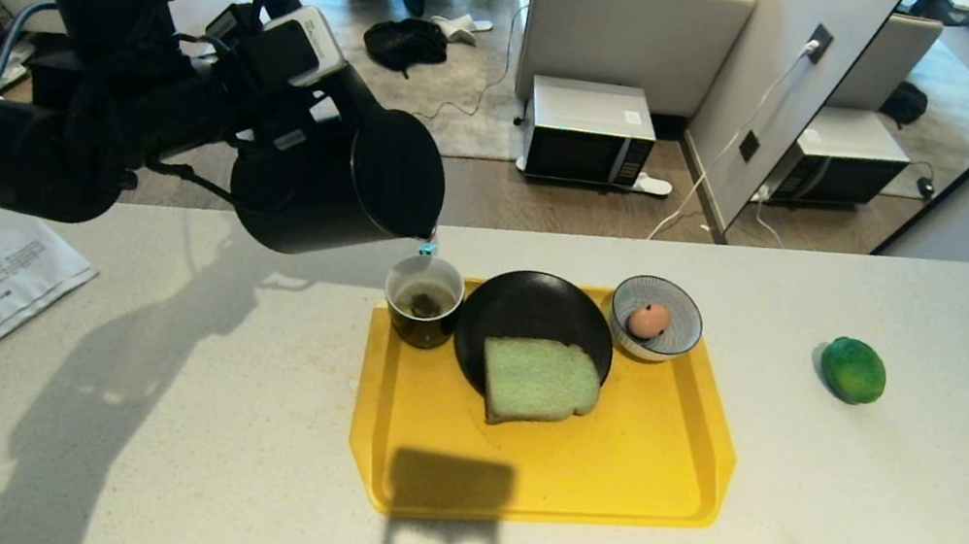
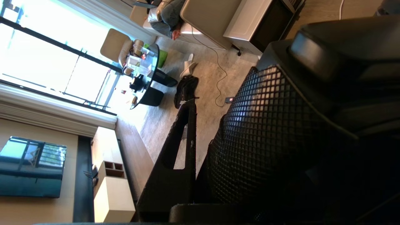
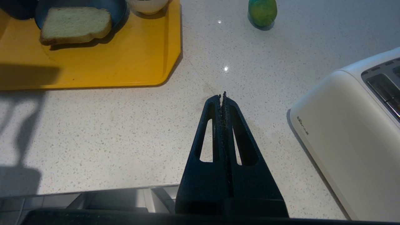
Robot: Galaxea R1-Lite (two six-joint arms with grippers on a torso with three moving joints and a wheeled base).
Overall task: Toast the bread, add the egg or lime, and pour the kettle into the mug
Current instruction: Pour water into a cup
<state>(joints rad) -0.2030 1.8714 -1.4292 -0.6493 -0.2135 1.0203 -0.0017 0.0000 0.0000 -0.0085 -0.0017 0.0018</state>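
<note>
Kettle (image 1: 342,184), matte black, tilted, spout above mug (image 1: 422,301)

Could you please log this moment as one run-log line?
step: pouring | left gripper: holds kettle tilted over mug | right gripper: shut, idle over counter

Left arm reaches in from the left edge of the head view, raised well above the counter, forearm running almost level toward the middle. Its wrist is rolled over, the left gripper (image 1: 271,133) tipped sideways with its camera housing riding on top, jaws clamped on the kettle (image 1: 342,184) at the handle side. From the left wrist view one dark finger (image 2: 184,134) shows. The right gripper (image 3: 222,97) hangs low over the counter, parked, jaws pressed tight together, nothing between them.
</note>
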